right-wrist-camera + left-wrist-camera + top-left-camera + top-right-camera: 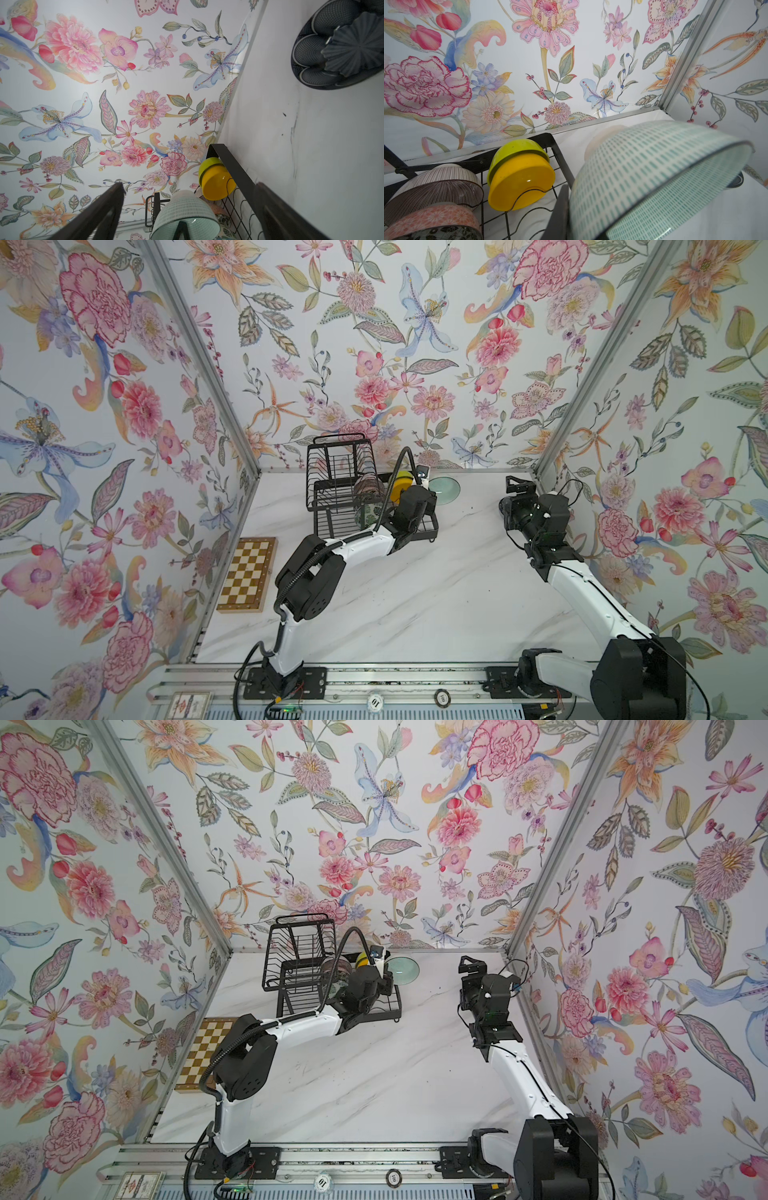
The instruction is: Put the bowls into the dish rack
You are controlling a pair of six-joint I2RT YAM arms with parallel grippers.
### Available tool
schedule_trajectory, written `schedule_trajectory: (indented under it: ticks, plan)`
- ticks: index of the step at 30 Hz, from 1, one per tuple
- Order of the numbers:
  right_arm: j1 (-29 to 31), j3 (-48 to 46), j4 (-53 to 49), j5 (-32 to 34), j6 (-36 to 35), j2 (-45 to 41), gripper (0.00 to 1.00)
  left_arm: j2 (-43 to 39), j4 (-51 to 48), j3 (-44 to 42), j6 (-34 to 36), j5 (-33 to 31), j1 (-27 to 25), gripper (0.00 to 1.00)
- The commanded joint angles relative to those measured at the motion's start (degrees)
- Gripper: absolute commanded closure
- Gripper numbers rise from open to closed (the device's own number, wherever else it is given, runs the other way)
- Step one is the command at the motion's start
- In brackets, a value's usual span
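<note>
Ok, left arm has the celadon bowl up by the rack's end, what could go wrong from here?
The left gripper pinches the celadon bowl only at its rim, tilted, so it could slip. It hangs just outside the end bar of the dish rack and could strike it going in. The orange-yellow bowl stands against the lime green bowl in the nearest slots; a bump might dislodge them.

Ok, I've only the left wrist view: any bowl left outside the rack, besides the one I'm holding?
Observer: Besides your pale bowl, one: a dark blue bowl sits on the table by the right end effector.
Operator: Is that end effector free?
Observer: Yes, it is open and holds nothing.
</note>
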Motion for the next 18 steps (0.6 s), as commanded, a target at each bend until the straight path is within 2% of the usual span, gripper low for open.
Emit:
schedule_trajectory:
  ticks: [1, 8, 18]
  plan:
    - [0.1, -0.43, 1.27, -2.15, 10.54, 2.32, 0.01, 2.32, 1.45, 6.13, 5.01, -4.32, -1.4, 1.0]
    - [2.18, -5.04, 11.17, -2.81, 24.65, 4.62, 0.01, 6.1, -0.14, 8.9, 6.27, -5.2, -2.14, 1.0]
    - [6.5, -8.92, 23.65, 4.31, 36.76, 6.62, 0.01, 8.06, 2.38, 8.37, 8.1, -5.05, -3.5, 1.0]
